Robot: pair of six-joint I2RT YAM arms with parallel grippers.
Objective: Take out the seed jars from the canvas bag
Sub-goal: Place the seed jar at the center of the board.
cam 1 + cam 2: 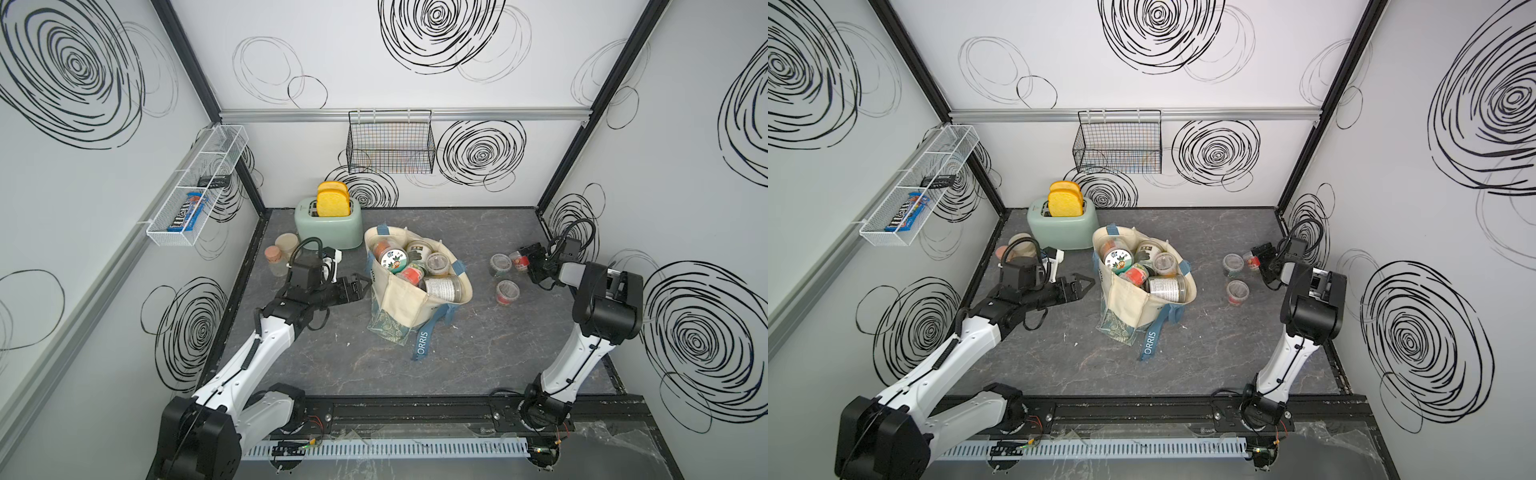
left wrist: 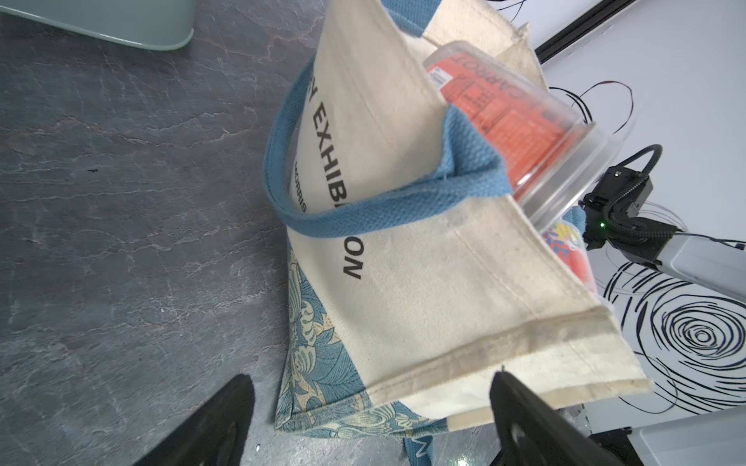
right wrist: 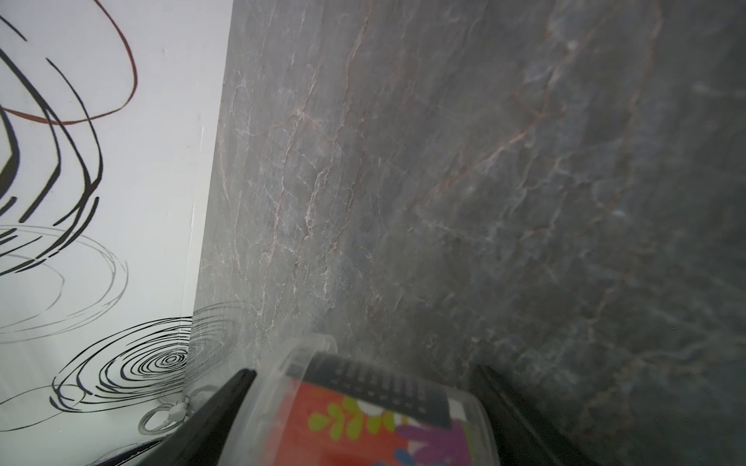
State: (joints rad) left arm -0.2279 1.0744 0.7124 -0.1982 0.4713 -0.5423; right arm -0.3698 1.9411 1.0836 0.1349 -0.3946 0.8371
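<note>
Right of the bag (image 1: pixel 399 299), right fingers (image 3: pixel 218 407) flanked a jar (image 3: pixel 383 423); pinching or not, I couldn't tell. Best set it upright. Beside the bag, left fingers (image 2: pixel 524 411) gaped.

A mint-green toaster (image 1: pixel 328 235) stands at the back of the dark, stone-patterned table (image 1: pixel 478 353) with two yellow bread slices (image 1: pixel 332 201) upright in its slots. Near it stand a tan-topped frosted jar (image 1: pixel 286 242) and a pink-topped frosted jar (image 1: pixel 273 253). A white wire shelf (image 1: pixel 170 237) on a side wall holds a blue candy pack (image 1: pixel 187 217) and a small black object (image 1: pixel 214 181) in separate compartments, and a black wire basket (image 1: pixel 390 145) hangs on the swirl-marked back wall.
</note>
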